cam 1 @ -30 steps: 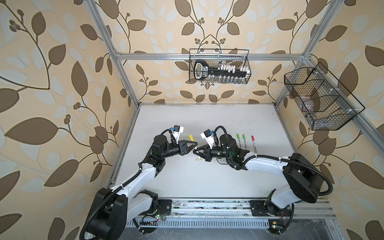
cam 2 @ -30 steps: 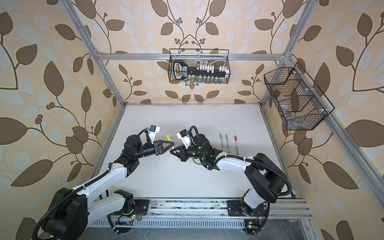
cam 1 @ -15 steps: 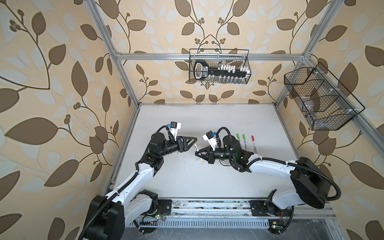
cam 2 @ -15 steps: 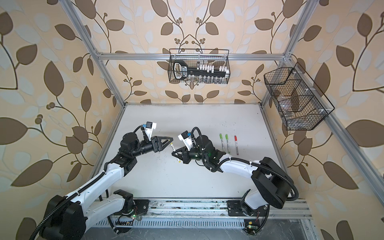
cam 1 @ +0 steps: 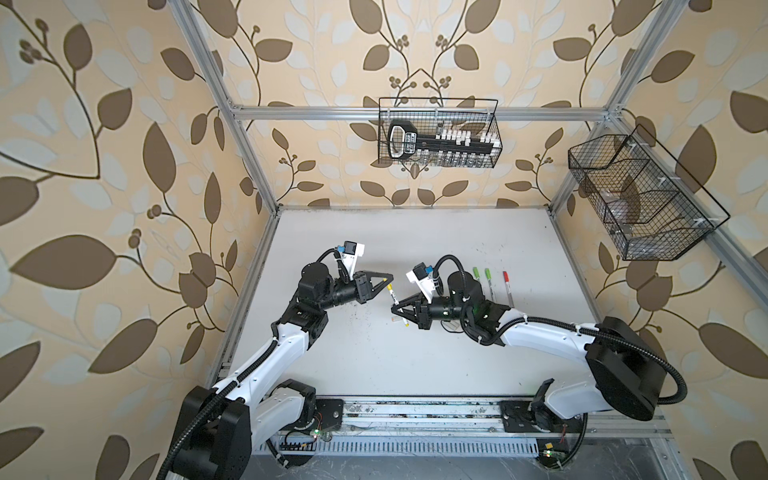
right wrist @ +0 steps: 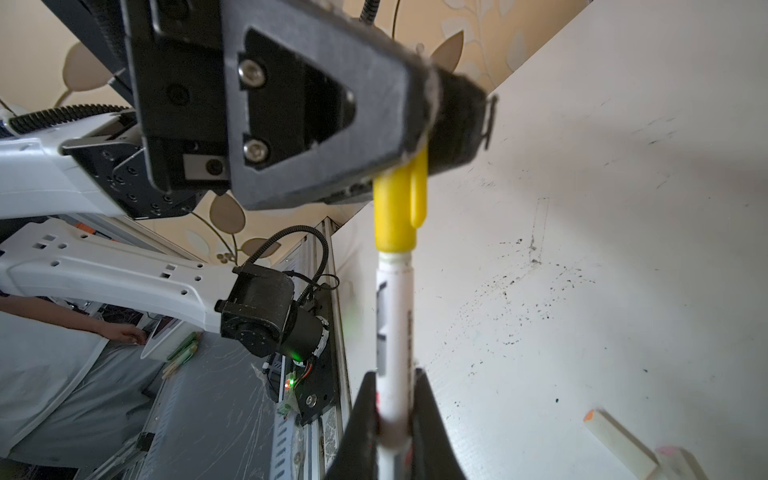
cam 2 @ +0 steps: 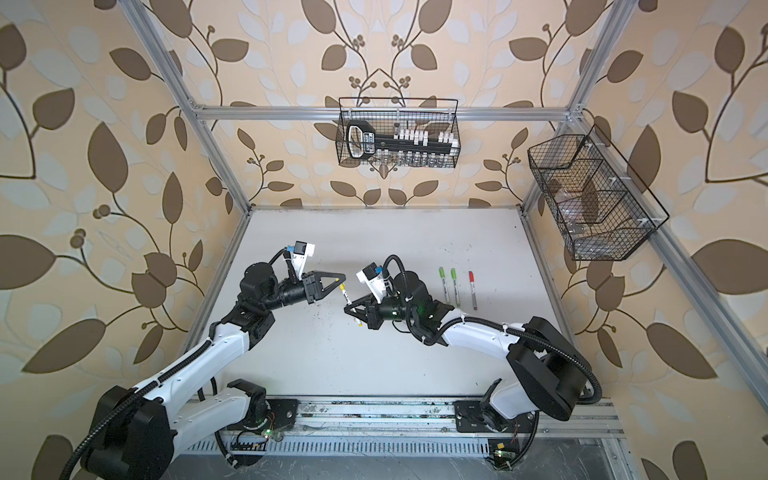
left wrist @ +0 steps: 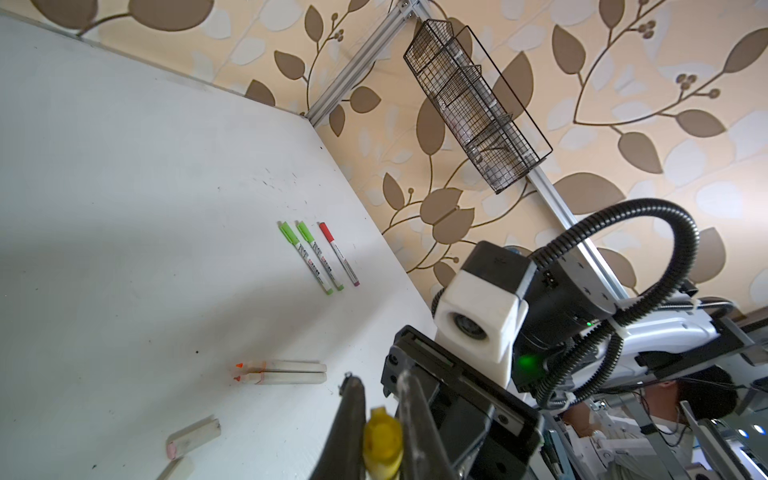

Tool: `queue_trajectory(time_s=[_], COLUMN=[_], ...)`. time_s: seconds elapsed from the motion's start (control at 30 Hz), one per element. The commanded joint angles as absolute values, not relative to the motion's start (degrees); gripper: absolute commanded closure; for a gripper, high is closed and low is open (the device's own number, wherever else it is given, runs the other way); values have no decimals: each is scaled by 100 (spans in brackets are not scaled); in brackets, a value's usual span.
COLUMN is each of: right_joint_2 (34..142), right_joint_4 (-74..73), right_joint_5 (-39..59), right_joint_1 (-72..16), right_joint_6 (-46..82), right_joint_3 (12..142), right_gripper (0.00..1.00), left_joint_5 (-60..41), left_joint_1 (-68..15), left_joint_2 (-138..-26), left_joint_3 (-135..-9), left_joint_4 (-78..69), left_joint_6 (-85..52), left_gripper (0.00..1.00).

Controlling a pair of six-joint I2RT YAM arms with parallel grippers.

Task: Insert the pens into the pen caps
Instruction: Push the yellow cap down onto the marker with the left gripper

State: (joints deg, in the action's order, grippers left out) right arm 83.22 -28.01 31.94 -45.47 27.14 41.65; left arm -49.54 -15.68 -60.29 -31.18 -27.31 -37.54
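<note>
Right wrist view: right hand (right wrist: 392,415) pinches white pen (right wrist: 392,324) by its barrel. Left hand (right wrist: 428,133) is clamped on yellow cap (right wrist: 395,216), which sits over that pen's tip. Cap and pen stand in line between both hands, over the bench (right wrist: 623,208). Three capped pens (cam 1: 489,284) lie side by side on it, beside the right arm.

Leaf-patterned beige wallpaper (cam 1: 124,137) all round, edged by aluminium rails (cam 1: 332,113). Well beyond the left tool (cam 1: 390,277), a black wire basket (cam 1: 436,100) on the back wall; off past the right tool (cam 1: 394,308), a second wire basket (cam 1: 590,174). Beneath both, a white, dark-specked counter (cam 1: 415,237).
</note>
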Motion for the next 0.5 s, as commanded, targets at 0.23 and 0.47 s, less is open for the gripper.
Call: queue_trajectory(time_s=[0.23, 0.47], right_joint_2=[8072, 8251], right_joint_4=[-3093, -2929], right_joint_5=[3318, 3349], right_joint_1=[-4294, -4102], right_joint_6=[2247, 1877], right_joint_3=[4970, 5945], right_gripper=[100, 100], left_joint_5=[-5499, -5267], left_joint_1=[-1941, -2290], left_joint_2=[-6293, -6214], left_joint_3=[-3351, -3333], left_joint_4=[-2565, -1786], left_joint_6=[-3110, -2511], left_gripper=[100, 100])
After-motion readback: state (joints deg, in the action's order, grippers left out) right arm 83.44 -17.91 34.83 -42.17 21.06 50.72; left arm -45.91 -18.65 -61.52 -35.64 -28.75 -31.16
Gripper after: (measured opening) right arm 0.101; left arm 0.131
